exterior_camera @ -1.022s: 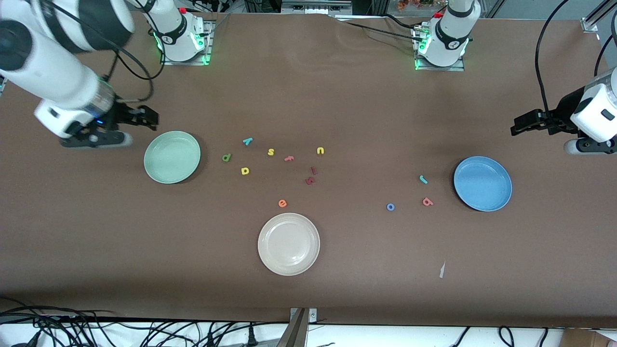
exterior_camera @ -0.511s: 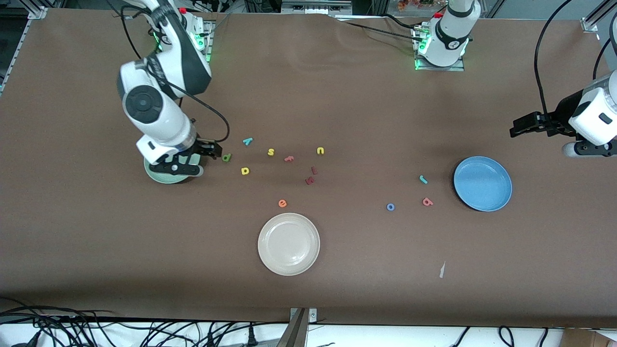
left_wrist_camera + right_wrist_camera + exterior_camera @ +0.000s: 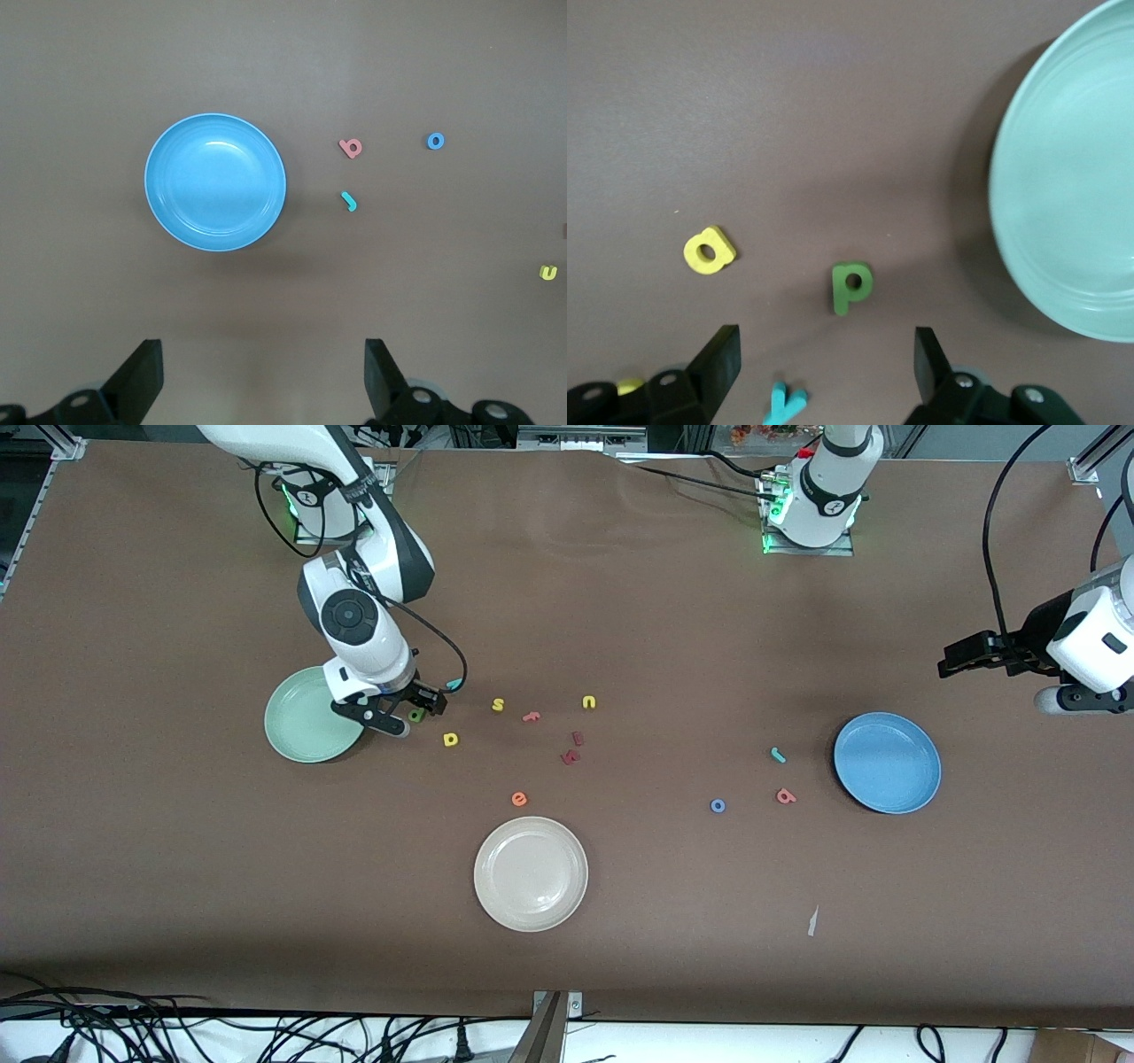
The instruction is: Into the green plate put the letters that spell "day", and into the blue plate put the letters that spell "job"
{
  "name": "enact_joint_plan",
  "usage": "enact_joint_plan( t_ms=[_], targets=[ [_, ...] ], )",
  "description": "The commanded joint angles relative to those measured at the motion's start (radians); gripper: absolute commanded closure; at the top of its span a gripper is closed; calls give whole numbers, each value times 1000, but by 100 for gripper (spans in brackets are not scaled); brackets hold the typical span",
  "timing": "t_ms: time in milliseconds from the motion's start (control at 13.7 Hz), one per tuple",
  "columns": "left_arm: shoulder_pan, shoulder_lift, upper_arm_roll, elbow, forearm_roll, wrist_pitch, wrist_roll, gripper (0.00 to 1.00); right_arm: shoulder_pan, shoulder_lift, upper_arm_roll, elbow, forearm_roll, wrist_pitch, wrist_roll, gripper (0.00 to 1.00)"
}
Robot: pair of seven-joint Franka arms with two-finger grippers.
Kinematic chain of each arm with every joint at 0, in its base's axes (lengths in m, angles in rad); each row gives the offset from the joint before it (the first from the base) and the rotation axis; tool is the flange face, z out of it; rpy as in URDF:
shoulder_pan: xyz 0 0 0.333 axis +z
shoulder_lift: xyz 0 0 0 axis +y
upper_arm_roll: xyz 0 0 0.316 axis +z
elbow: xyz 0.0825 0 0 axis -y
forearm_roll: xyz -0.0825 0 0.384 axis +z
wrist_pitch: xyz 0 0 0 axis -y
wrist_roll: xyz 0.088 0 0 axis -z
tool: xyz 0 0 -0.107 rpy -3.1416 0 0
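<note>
A: Right gripper hangs low over the dark green "d", jaws spread, nothing in them. The "d" lies on the tabletop just beside the green plate, at its 3 o'clock in the front view. Advice: centre the letter between the jaws, descend straight, close across its stem.

B: Neighbours? Yellow "a" and teal "y" lie near but apart from the "d"; I judge enough room. Short carry, so lift over the rim.

A: Left gripper waits over bare tabletop near the blue plate, jaws wide, empty. Teal "j", salmon "b" and blue "o" lie loose beside that plate.
</note>
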Motion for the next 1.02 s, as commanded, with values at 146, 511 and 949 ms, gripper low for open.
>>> enact_joint_plan(
  t_ms=[146, 511, 949],
  targets=[
    [12, 10, 0, 7, 4, 1, 22, 0, 3, 50, -10, -6, -18, 63, 28, 24],
    [13, 8, -3, 2, -6, 1, 22, 0, 1, 102, -15, -10, -18, 140, 26, 42],
    [9, 17, -8, 1, -15, 4, 10, 0, 1, 92, -18, -1, -18, 123, 14, 91]
  ],
)
